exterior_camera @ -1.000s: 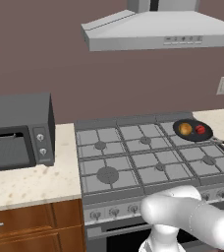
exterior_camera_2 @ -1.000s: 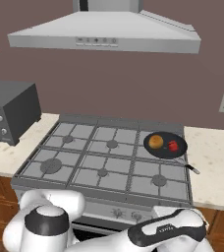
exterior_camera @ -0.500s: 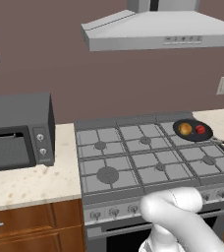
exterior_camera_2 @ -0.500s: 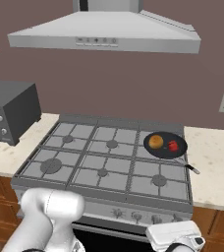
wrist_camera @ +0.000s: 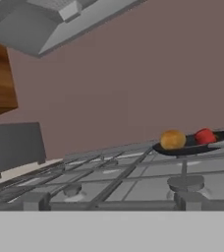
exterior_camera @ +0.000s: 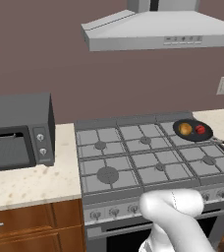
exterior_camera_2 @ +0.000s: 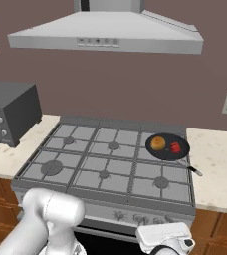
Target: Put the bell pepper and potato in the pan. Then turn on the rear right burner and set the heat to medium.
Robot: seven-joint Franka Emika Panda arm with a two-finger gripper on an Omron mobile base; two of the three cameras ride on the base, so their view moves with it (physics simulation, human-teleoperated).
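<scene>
Pepper and potato lying in the pan on the rear right grate

The black pan (exterior_camera_2: 168, 147) is sitting flat, handle pointing front-right, holding the golden-brown potato (exterior_camera_2: 158, 143) beside the smaller red bell pepper (exterior_camera_2: 175, 147), slightly apart.

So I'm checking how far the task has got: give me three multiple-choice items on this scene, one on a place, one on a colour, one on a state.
1. Where does the pan sit on the stove?
A. front left grate
B. rear right grate
C. middle front grate

2. What colour is the pepper beside the potato?
A. red
B. green
C. yellow

3. What is the state of the two vegetables?
A. both on the counter
B. one in the pan, one on a grate
C. both in the pan

Answers:
1 B: in both base views the pan rests at the far right corner of the grates.
2 A: the smaller lump is bright red in the hand view too.
3 C: both lie inside the pan's black rim.
</scene>
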